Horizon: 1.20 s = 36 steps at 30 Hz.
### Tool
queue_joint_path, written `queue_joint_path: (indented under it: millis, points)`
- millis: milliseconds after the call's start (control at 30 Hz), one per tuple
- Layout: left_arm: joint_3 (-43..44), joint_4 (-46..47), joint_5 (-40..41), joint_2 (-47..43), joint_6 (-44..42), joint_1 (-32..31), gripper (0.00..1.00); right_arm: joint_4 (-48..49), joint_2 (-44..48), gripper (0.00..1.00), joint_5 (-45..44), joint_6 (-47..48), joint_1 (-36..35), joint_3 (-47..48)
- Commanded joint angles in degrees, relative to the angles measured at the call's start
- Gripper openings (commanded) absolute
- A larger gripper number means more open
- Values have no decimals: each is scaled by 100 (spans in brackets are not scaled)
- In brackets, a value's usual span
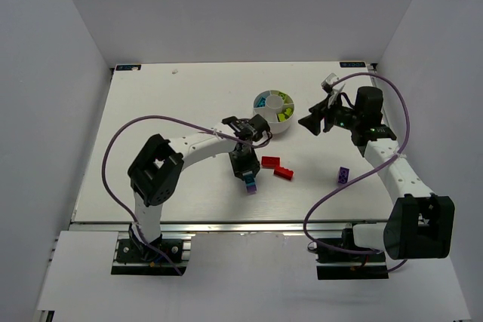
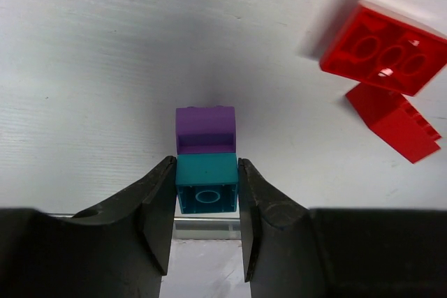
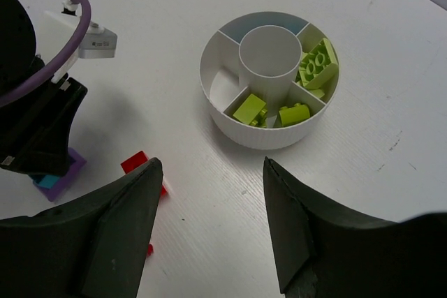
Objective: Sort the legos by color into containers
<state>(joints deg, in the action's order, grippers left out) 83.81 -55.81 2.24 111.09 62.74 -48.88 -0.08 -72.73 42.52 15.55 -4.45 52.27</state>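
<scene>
My left gripper [image 1: 247, 179] is shut on a cyan lego [image 2: 206, 184], jaws pressed on both its sides. A purple lego [image 2: 205, 130] is stuck to its far end, low over the table; the pair also shows in the top view [image 1: 250, 184]. Two red legos [image 1: 278, 167] lie just right of it, and show in the left wrist view [image 2: 384, 47]. A lone purple lego [image 1: 343, 175] lies further right. The round white dish [image 1: 283, 130] holds lime green legos [image 3: 318, 64] in its right and front wedges. My right gripper [image 1: 311, 122] is open and empty, right of the dish.
The dish rim [image 3: 262, 137] and its tall central hub [image 3: 271, 50] stand just beyond my right fingers. The left arm's wrist and purple cable [image 3: 42, 82] fill the left of the right wrist view. The table's front edge [image 1: 226, 223] runs near the held legos.
</scene>
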Motion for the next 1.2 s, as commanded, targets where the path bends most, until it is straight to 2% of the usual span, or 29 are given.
queue_joint_path:
  millis: [0, 67, 167, 333, 367, 433, 467, 533, 567, 633, 733, 767, 933, 1033, 1133, 1167]
  points:
    - [215, 52, 48, -517, -139, -25, 8, -184, 84, 65, 326, 27, 32, 143]
    - [171, 158, 92, -675, -218, -25, 1, -343, 66, 64, 484, -122, 32, 169]
    - [-48, 579, 215, -1132, -481, -7, 0, -528, 39, 59, 818, -473, -21, 169]
    - [-1295, 2449, -223, -2379, -1439, 81, 0, -643, -39, 58, 1284, -1307, -249, 204]
    - [-1532, 3157, -520, -2581, -1771, 115, 0, -599, -74, 58, 1381, -1692, -284, 231]
    - [-2259, 3916, -951, -3134, -2159, 221, 0, -284, -162, 59, 1565, -2159, -372, 266]
    - [-2464, 4581, -1354, -3302, -2578, 247, 0, -126, -197, 60, 1653, -2423, -399, 266]
    - [-2946, 5148, -1682, -3680, -3081, 274, 0, 303, -347, 61, 1803, -3179, -530, 345]
    - [-3080, 5577, -1927, -3786, -3597, 274, 0, 385, -399, 62, 1864, -3364, -600, 397]
    - [-3326, 6124, -2148, -4102, -4048, 283, 0, 778, -523, 68, 2057, -3874, -794, 459]
    - [-3845, 7124, -2412, -4462, -4970, 292, 0, 1262, -646, 89, 2304, -4393, -979, 468]
    - [-4090, 7319, -2465, -4534, -5095, 300, 0, 1369, -672, 89, 2452, -4464, -1049, 468]
    - [-4408, 8006, -2676, -4728, -5079, 379, 0, 1843, -795, 89, 3006, -4421, -1164, 389]
    - [-4540, 8428, -2895, -4684, -4851, 415, 0, 2870, -752, 89, 3858, -4246, -1164, 82]
    - [-4619, 8876, -3088, -4614, -4613, 406, 0, 2875, -655, 89, 4483, -3317, -1172, -59]
    - [-4637, 9008, -3141, -4588, -4543, 415, 0, 2586, -629, 89, 4675, -2286, -1181, -24]
